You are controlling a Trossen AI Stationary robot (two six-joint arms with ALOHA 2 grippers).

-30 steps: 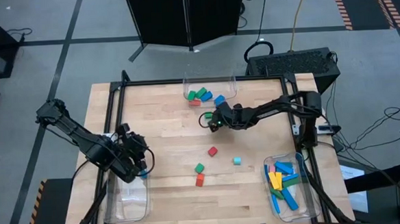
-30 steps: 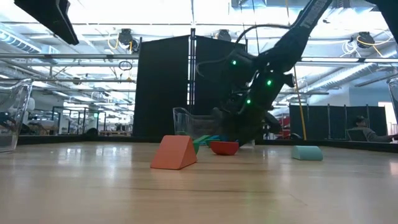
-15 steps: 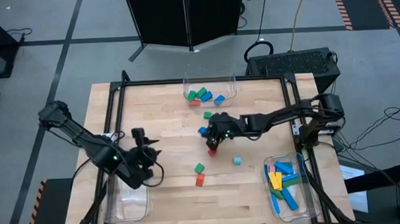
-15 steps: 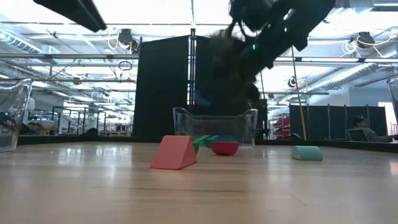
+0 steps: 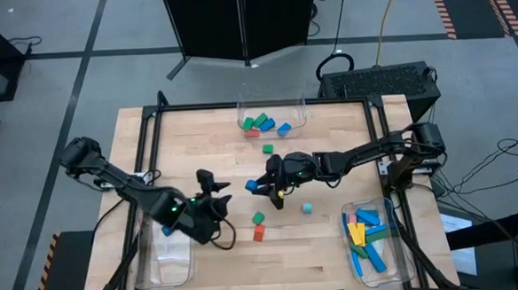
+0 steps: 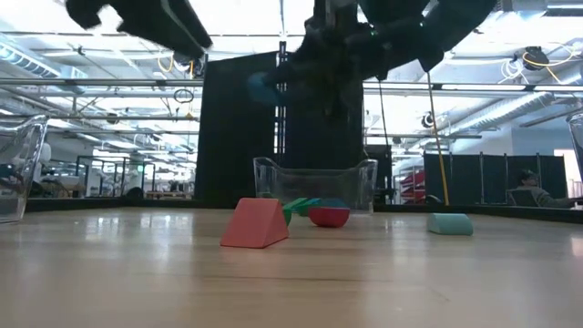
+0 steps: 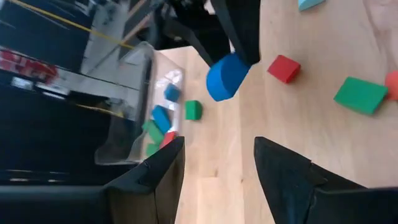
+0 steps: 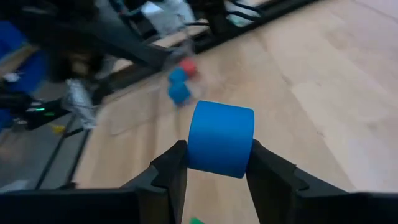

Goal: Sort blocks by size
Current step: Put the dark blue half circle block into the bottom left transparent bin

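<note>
Table: light wood top (image 5: 215, 156) w/ a black frame round it, grey floor all about
Room behind: big hall w/ bright lights, black screen (image 6: 241, 128) past the far edge; a person sits far off on one side (image 6: 526, 187)
Right gripper: (image 5: 259, 186) up in the air over the mid of the table, clenched on a blue block (image 5: 252, 186); block sits snug btw its two fingers (image 8: 168, 171), round side facing the wrist cam (image 8: 221, 138)
Blue block from left wrist cam: (image 7: 225, 76) hangs above the wood, not touching it
Left gripper: (image 5: 217, 199) also over the table, near the right one but apart; fingers (image 7: 158, 177) spread, nothing btw them
Far bin: clear bin (image 5: 270, 104) at the far edge, holds green, blue & red bits (image 5: 260, 123)
Right bin: clear bin (image 5: 398, 253) at the near right corner w/ long bars in blue, yellow, green & pink (image 5: 367, 235)
Left bin: clear bin (image 5: 163, 261) at the near left; can't tell what is in it
Loose blocks: small green one (image 5: 268, 149) just near of the far bin; red one (image 5: 277, 197) under the right gripper; cyan one (image 5: 307, 208) close by; green one (image 5: 258, 218) & red one (image 5: 257, 235) almost touching, nearer the front
Low cam: salmon wedge (image 6: 255, 223) in front, red round-bottom bit (image 6: 328, 216) behind it, cyan bit (image 6: 450, 223) off to the side, all flat on the wood
</note>
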